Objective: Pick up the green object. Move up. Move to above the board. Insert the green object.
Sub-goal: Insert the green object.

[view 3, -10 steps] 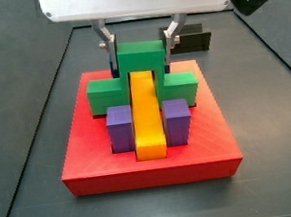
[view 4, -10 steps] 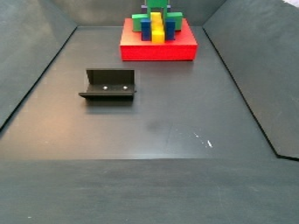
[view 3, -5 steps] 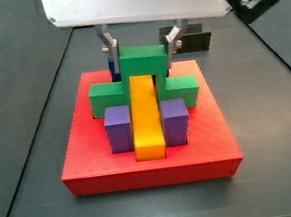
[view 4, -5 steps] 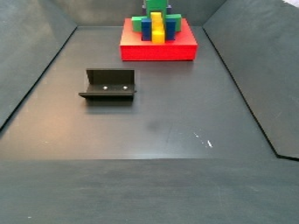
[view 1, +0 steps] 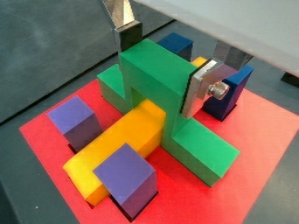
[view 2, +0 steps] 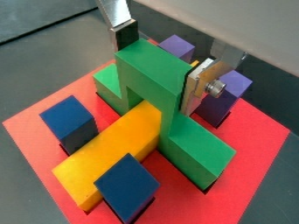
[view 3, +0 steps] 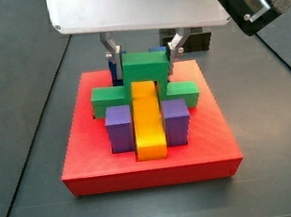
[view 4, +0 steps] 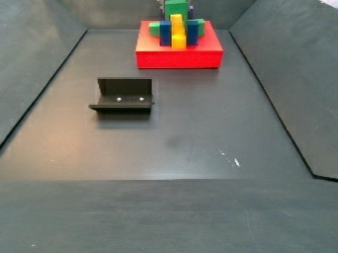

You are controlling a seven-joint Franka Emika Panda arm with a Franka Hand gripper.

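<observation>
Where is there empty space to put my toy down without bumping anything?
The dark floor is bare in front of the board and beside the fixture. The board itself is crowded: the gripper flanks the green object, with the yellow bar and purple blocks packed close.

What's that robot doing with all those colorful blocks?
The robot's hand is over the red board, with one finger on each side of the tall middle of the green object. That green piece sits down on the board, across the middle of the long yellow bar, with blue and purple blocks beside it. The pictures do not show whether the fingers are squeezing it. The dark fixture stands alone on the floor.
</observation>
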